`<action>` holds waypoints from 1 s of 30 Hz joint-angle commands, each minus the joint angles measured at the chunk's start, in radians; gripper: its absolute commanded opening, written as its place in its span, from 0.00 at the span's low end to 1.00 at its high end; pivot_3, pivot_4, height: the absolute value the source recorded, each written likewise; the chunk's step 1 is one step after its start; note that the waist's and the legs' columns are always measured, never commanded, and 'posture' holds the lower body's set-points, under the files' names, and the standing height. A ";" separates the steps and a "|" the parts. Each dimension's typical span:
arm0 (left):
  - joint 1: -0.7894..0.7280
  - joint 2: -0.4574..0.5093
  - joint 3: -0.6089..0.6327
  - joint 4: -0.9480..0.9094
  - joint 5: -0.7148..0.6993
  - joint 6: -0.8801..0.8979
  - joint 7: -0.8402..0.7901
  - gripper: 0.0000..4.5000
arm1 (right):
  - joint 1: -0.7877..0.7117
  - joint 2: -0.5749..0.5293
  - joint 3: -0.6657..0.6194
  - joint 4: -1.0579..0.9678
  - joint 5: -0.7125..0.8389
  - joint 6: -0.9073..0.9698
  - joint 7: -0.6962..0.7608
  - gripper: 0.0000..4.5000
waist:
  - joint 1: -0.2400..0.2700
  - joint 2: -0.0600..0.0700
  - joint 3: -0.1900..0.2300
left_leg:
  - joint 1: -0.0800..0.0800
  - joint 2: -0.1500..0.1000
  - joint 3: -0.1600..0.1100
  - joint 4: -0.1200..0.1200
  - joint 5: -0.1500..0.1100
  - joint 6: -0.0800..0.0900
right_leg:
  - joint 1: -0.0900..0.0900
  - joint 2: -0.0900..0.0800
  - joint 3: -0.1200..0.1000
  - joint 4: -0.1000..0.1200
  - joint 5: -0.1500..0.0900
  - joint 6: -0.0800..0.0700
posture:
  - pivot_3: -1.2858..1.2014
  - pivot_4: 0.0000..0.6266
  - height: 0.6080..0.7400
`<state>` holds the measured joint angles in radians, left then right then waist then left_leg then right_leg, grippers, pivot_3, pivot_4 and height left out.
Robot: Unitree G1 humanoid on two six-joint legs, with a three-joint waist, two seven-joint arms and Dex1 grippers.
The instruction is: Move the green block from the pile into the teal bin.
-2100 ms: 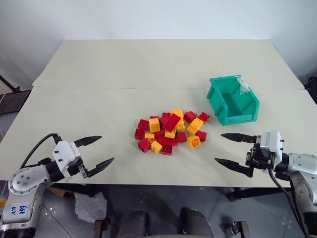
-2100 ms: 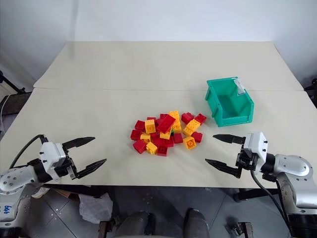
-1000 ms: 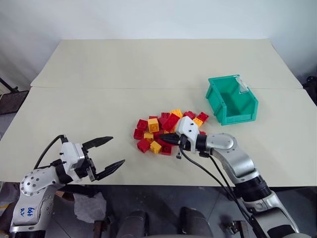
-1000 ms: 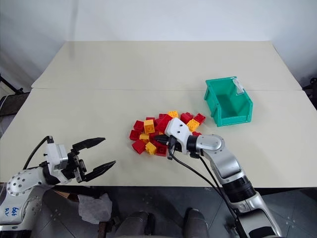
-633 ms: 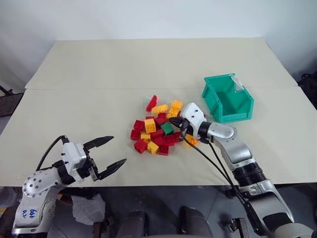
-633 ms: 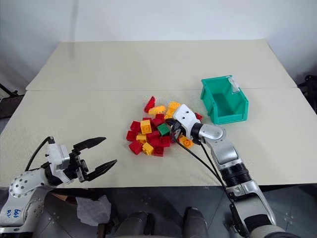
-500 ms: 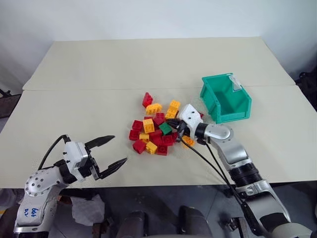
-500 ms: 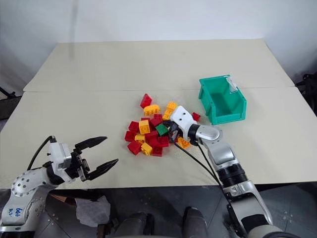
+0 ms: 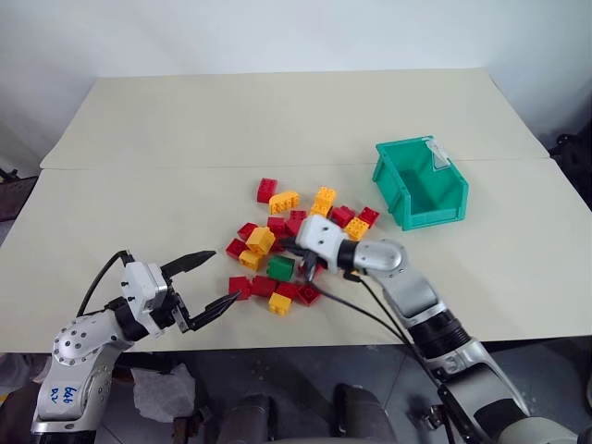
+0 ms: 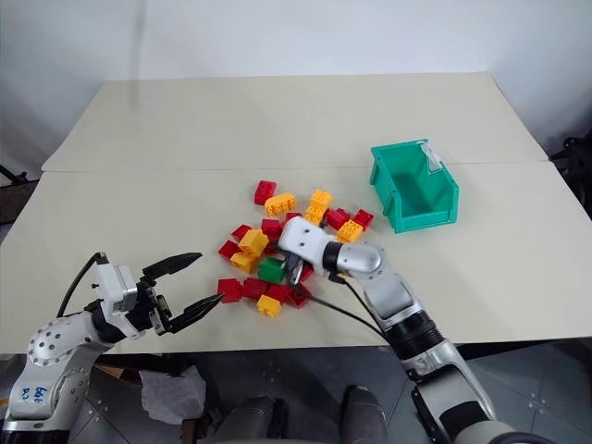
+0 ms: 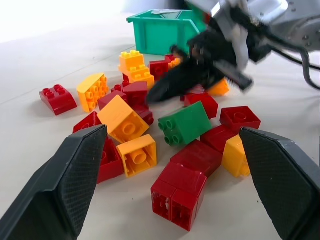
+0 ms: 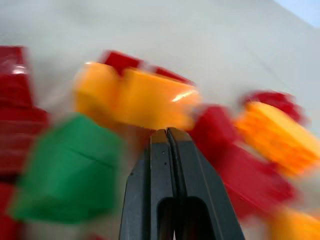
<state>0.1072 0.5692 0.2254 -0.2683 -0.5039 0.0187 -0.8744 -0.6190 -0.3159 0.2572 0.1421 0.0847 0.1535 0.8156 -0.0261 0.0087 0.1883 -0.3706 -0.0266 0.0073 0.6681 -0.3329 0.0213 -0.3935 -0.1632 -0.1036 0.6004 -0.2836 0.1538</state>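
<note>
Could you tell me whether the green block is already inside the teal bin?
No, the green block lies among the pile's bricks on the table, apart from the teal bin.

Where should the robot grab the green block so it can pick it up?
Probably across its two long flat sides, coming down from above. The green block lies tipped over with its studs facing sideways, so the smooth sides give the fingers something flat to squeeze. Red and yellow bricks of the pile crowd it, so a sideways approach would likely bump them. The shut right gripper must open first.
</note>
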 commanded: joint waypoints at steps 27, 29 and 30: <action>0.021 0.001 -0.005 -0.029 0.006 -0.007 -0.010 1.00 | -0.112 -0.010 0.142 -0.236 0.177 0.711 -0.009 0.96 | 0.007 0.000 0.000 | -0.001 0.000 0.000 0.000 -0.001 0.000 | -0.001 -0.001 -0.001 0.000 0.000 0.000 | 0.52 0.24 1.00; 0.022 0.000 -0.002 -0.031 0.004 -0.007 -0.007 1.00 | -0.119 -0.014 0.153 -0.221 0.160 0.698 -0.007 0.87 | 0.005 0.000 0.000 | -0.001 0.000 0.000 0.000 -0.001 0.000 | -0.001 -0.001 -0.001 0.000 0.000 0.000 | 0.52 0.24 1.00; 0.022 0.001 -0.002 -0.031 0.004 -0.007 -0.006 1.00 | -0.121 -0.016 0.157 -0.218 0.155 0.692 -0.003 0.80 | 0.003 0.000 0.000 | -0.001 0.000 0.000 0.000 -0.001 0.000 | -0.001 -0.001 -0.001 0.000 0.000 0.000 | 0.52 0.24 1.00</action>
<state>0.1238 0.5698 0.2110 -0.2661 -0.4967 0.0205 -0.8842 -0.7231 -0.3350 0.4081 -0.0635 0.2469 0.8705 0.8098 -0.0229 0.0086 0.1883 -0.3713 -0.0265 0.0074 0.6681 -0.3340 0.0211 -0.3945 -0.1636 -0.1041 0.6004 -0.2838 0.1534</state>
